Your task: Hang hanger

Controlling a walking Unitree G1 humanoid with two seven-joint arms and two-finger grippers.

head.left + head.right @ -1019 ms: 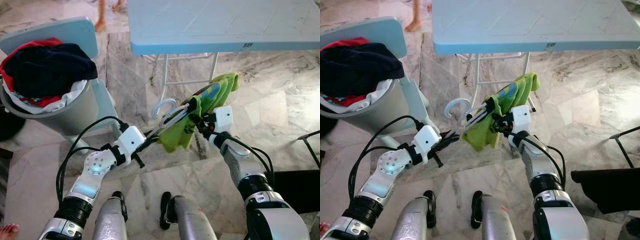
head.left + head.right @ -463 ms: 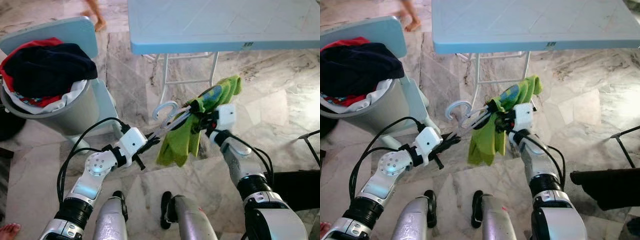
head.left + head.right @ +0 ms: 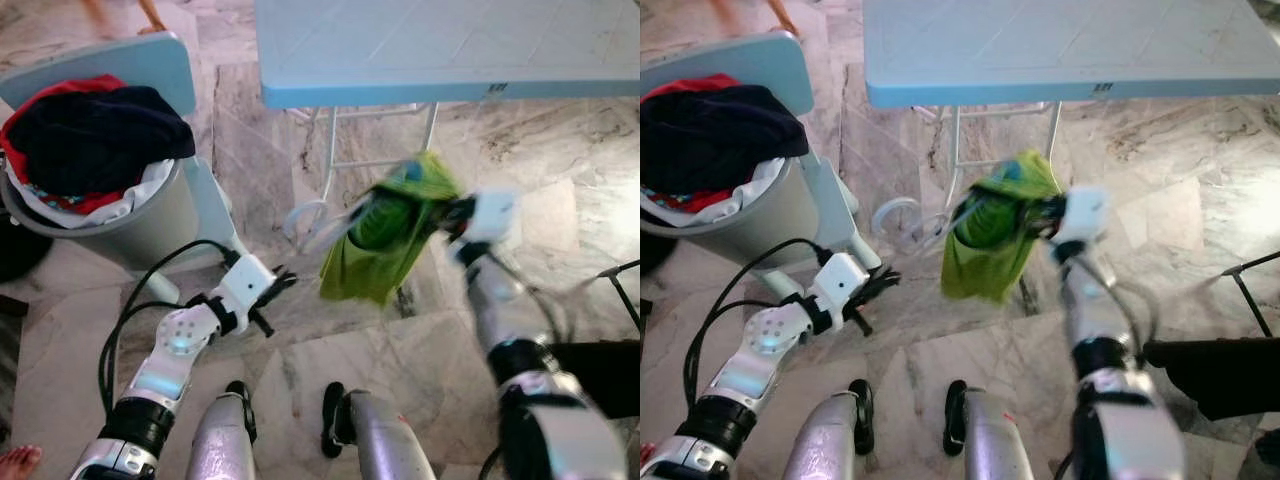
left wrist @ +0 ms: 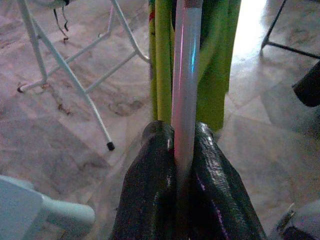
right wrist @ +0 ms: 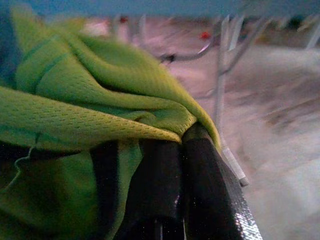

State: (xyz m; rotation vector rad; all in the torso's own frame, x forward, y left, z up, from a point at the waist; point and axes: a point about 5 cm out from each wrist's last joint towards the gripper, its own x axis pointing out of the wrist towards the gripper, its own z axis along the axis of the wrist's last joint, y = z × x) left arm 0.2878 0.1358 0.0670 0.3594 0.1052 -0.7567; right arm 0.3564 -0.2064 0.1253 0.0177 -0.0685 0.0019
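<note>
A white plastic hanger (image 3: 303, 215) carries a lime-green garment (image 3: 385, 245) and is held in the air in front of me, below the table's edge. In the left wrist view, the hanger's pale bar (image 4: 184, 75) runs between the black fingers of my left gripper (image 4: 182, 145), which is shut on it. That gripper (image 3: 278, 282) sits low and to the left of the garment. My right gripper (image 3: 455, 212) is blurred at the garment's right side. Up close, its fingers (image 5: 200, 165) are shut with green mesh cloth (image 5: 75, 100) draped over them.
A light blue table (image 3: 450, 50) on white legs (image 3: 330, 150) stands just beyond the hanger. At the left, a grey laundry basket (image 3: 130, 235) full of clothes stands on a pale blue chair (image 3: 120, 62). A dark object (image 3: 600, 370) lies at the right. A person's foot (image 3: 150, 12) shows at the top.
My right arm has swung quickly right and upward, pulling at the garment, while the hanger has shifted slightly left. The left gripper has dropped slightly down and left. The person's feet have moved left.
</note>
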